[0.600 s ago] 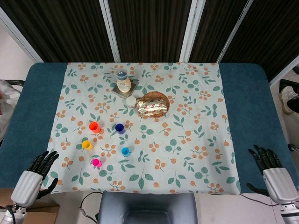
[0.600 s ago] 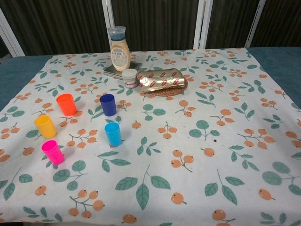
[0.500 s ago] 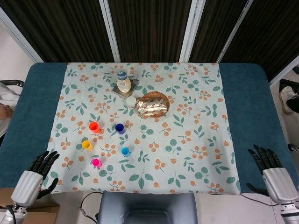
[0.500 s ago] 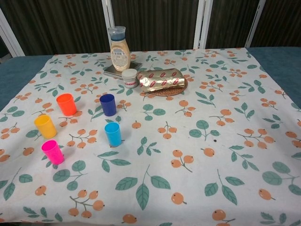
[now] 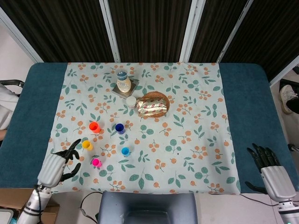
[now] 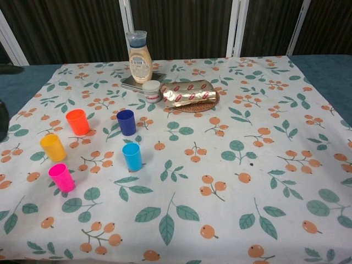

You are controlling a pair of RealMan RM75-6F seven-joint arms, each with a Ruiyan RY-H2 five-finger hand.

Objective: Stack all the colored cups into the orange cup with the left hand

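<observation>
head view: yellow cup (image 5: pixel 87 145) just beyond left hand (image 5: pixel 60 163)

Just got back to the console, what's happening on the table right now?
Nothing is stacked yet. The orange cup, yellow cup, pink cup, dark blue cup and light blue cup all stand apart on the floral tablecloth. The left hand is over the cloth's near left part, fingers half-closed, holding nothing, close to the yellow and pink cups. The right hand sits idle at the near right edge.

Orange (image 6: pixel 77 121), yellow (image 6: pixel 53 147), pink (image 6: pixel 61 177), navy (image 6: pixel 126 122), cyan cups (image 6: pixel 132 156) upright, apart.
</observation>
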